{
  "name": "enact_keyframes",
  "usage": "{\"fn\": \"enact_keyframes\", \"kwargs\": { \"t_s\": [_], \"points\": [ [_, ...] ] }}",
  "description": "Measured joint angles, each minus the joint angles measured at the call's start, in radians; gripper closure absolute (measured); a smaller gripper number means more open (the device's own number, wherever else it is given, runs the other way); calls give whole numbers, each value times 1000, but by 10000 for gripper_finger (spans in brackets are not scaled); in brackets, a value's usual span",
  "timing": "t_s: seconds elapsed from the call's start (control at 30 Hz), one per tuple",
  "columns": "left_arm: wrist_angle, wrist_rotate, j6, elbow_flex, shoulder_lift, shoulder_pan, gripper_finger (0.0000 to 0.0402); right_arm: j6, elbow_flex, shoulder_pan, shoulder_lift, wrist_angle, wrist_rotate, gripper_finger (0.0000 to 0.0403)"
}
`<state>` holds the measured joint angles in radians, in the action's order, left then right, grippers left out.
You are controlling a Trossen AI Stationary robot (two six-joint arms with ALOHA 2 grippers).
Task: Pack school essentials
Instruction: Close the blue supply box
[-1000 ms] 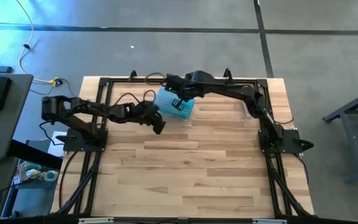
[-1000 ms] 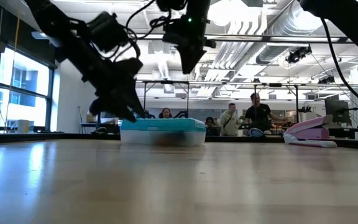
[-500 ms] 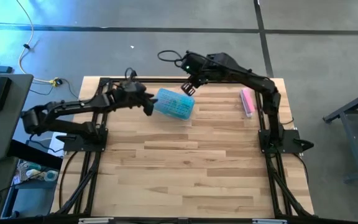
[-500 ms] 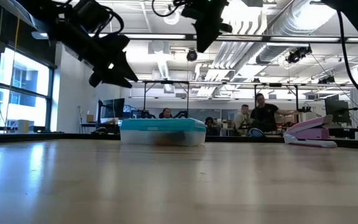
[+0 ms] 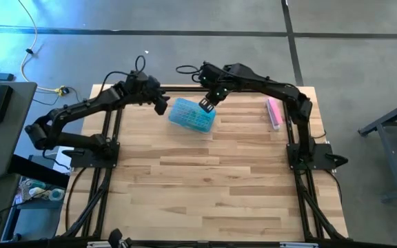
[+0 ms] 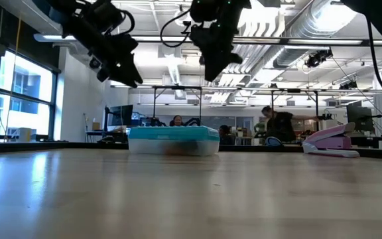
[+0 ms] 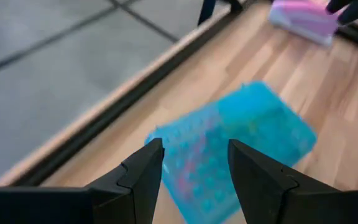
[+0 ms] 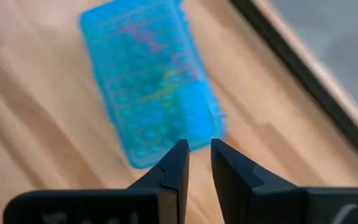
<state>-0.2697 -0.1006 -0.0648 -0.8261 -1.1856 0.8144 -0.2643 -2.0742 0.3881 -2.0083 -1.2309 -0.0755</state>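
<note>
A shut light-blue see-through case (image 5: 192, 116) lies flat on the table near its far edge. Red and yellow-green shapes show dimly through its lid (image 8: 146, 81); single stationery items cannot be told apart. My left gripper (image 5: 160, 105) hangs open in the air beside the case's left end, well above it (image 6: 126, 74). In its wrist view the case (image 7: 241, 143) lies beyond the fingers (image 7: 194, 158). My right gripper (image 5: 207, 103) hovers over the case's far right corner (image 6: 214, 70), its fingers a narrow gap apart (image 8: 197, 149).
A pink bar-shaped item (image 5: 274, 112) lies near the table's far right corner, also seen in the low view (image 6: 330, 141) and the left wrist view (image 7: 303, 18). The near half of the wooden table (image 5: 212, 193) is bare. People stand in the room behind (image 6: 277, 123).
My left gripper has risen from lower down at the case's left near side and moved toward the far left. My right gripper has risen a little from well above the case, pulled toward the far edge, then come a little way back down. The case has stayed where it was.
</note>
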Motion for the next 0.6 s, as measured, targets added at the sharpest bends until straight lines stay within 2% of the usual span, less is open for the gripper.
{"fn": "enact_keyframes", "kwargs": {
  "t_s": [0.13, 0.3, 0.6],
  "points": [
    [-50, -48, -1, 0, -28, 11, 232, -35, 70, 0, 0, 74, 119, 343],
    [-60, -74, -11, 1, -98, -7, 232, -101, 154, -8, 0, 154, 191, 344],
    [18, -98, -37, 1, -214, -39, 232, -185, 332, -17, 0, 400, 200, 344]
  ]
}}
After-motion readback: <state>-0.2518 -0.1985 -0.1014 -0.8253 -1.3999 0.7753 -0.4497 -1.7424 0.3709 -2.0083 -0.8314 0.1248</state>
